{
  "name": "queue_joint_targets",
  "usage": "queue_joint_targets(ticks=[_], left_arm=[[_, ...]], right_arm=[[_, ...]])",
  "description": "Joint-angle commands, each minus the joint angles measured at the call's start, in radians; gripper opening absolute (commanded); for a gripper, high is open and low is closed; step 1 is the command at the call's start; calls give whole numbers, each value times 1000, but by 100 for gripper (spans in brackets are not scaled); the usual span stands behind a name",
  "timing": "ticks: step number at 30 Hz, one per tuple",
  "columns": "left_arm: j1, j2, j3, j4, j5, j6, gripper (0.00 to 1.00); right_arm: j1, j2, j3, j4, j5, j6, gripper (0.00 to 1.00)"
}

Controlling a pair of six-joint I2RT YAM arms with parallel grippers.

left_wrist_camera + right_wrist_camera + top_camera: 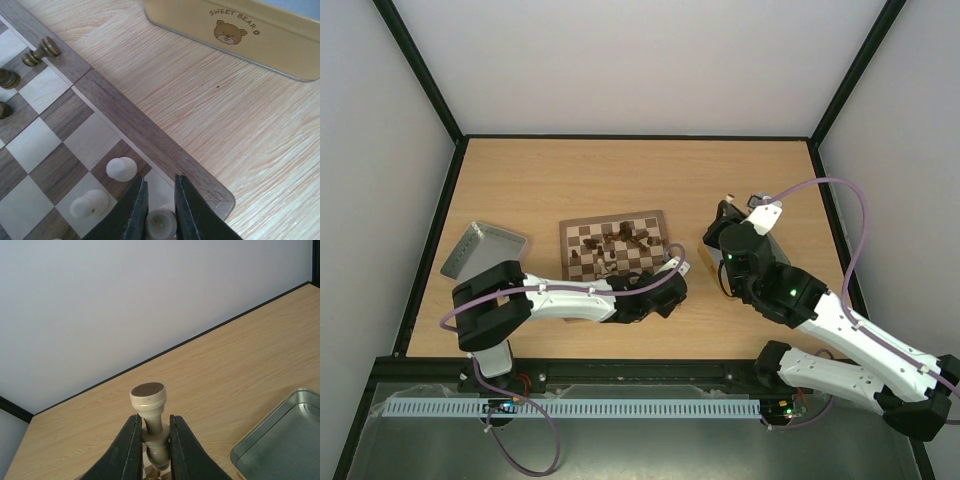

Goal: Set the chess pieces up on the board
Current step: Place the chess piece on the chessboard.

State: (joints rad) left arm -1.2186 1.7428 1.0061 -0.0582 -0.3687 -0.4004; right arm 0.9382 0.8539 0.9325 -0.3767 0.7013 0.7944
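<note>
The board [582, 232] lies mid-table with dark pieces [631, 236] bunched on its far half. My left gripper [670, 272] hangs over the board's near right corner. In the left wrist view this gripper [161, 180] is shut on a cream piece [161, 223] over the corner square, with two more cream pieces [121, 169] standing beside it. Dark pieces [41, 51] lie near the board [125, 117] edge. My right gripper [728, 206] is raised to the right of the board. It [152, 416] is shut on a cream piece [148, 399] held with its felt base up.
A grey metal tray [483, 249] sits tilted left of the board. A yellow tin [240, 35] marked SWEET BEAR lies close to the board's right side. The tin's grey metal inside [280, 450] shows low right in the right wrist view. Black-framed walls enclose the table.
</note>
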Motion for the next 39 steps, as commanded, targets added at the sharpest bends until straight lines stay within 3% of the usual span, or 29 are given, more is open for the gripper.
queue_joint_targets(ticks=[1,22,28,32,39], left_arm=[[6,11,-12,19,-49,8,16],[21,21,-7,19,-38,16,22],[22,-45,7,1,-14,11,26],[39,-126,25,-15,18,-4,32],[121,-330,-18,-8,55,-81,42]], right_arm=[[0,6,-11,-10,24,17,12],[-5,2,-8,-16,18,15,12],[-5,2,-5,-15,1,14,12],[-4,-4,-14,11,-60,-19,12],[-4,-28,-67,159,-320,-172,11]])
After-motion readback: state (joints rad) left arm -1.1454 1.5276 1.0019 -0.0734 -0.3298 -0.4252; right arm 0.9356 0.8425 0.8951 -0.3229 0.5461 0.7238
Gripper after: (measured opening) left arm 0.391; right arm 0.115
